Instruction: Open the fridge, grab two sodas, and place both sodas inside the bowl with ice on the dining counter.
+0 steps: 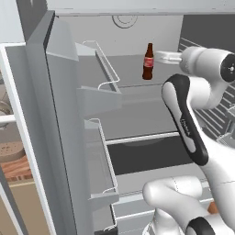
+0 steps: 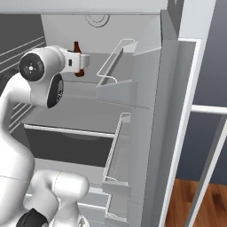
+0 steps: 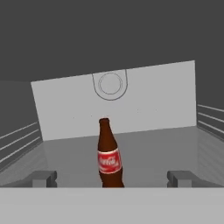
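- Reddish-brown wood floor (image 2: 195, 201) at lower right of the right base view; dark blue-grey wall (image 2: 213, 66) above it
- Beige cabinet front (image 1: 23, 206) at lower left of the left base view

Glossy white rounded arm (image 1: 202, 137) segments with black joint bands and caps.
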